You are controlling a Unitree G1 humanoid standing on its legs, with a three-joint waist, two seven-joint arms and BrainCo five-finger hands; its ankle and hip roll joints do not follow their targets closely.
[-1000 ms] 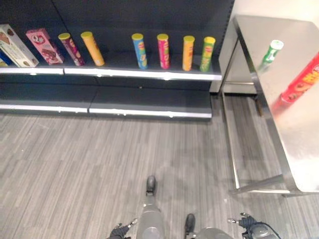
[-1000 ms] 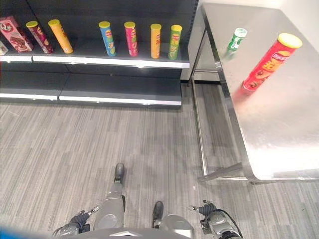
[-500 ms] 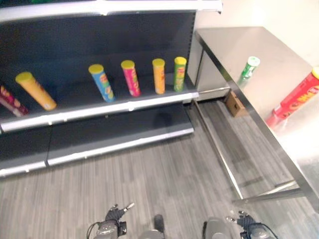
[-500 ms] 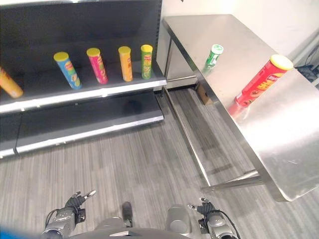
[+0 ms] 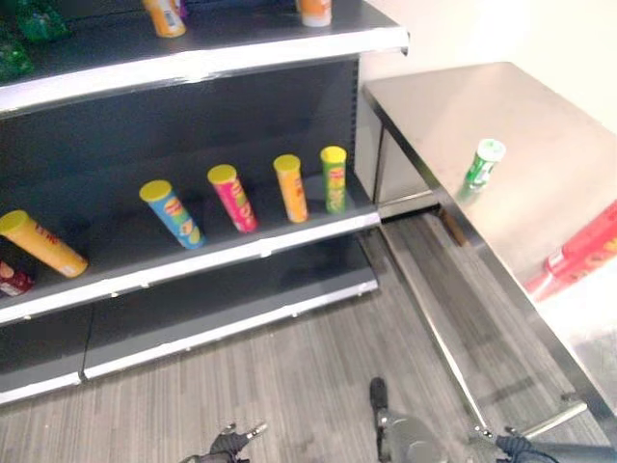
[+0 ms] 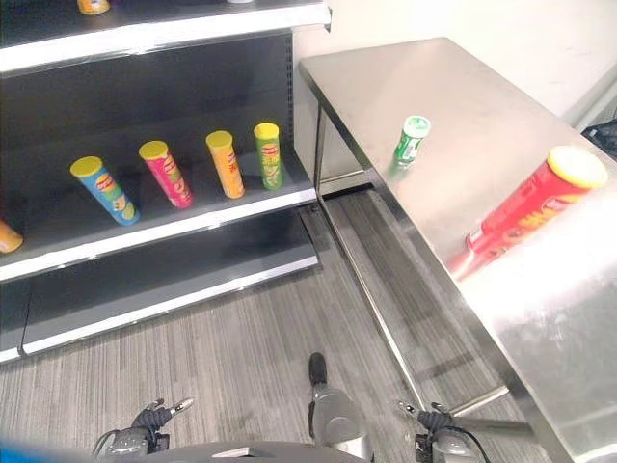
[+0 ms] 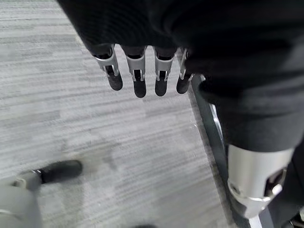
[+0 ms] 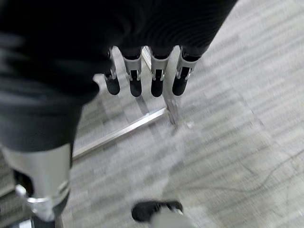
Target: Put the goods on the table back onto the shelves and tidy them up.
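the red can [image 6: 528, 212] stands on the steel table [image 6: 453, 106], leaning in the view, its yellow lid toward the table's far edge from the shelves. the small green bottle [image 6: 411, 140] stands on the same table, nearer the shelves, well apart from the red can. both are goods i judge i have yet to carry back.

my left hand [image 7: 137, 71] hangs low over the floor, fingers straight and relaxed, holding nothing. my right hand [image 8: 142, 73] hangs the same way, slack and empty, with the table's leg [image 8: 168, 102] and its low crossbar showing past the fingertips.

the risks, as i judge them: the can is a tall, smooth cylinder, so a sideways nudge could topple it and send it rolling off the slick, polished table. the bottle is slim and light, and may slip from a loose pinch. my right hand sits near the table's frame, so lifting it carelessly could knock the leg.

beside the table, the dark shelf [image 5: 241, 253] holds a row of like tubes: blue can [image 5: 172, 214], pink can [image 5: 232, 198], orange can [image 5: 290, 188], green can [image 5: 334, 178], all yellow-lidded. the floor [image 6: 241, 357] is grey, streaked plank.
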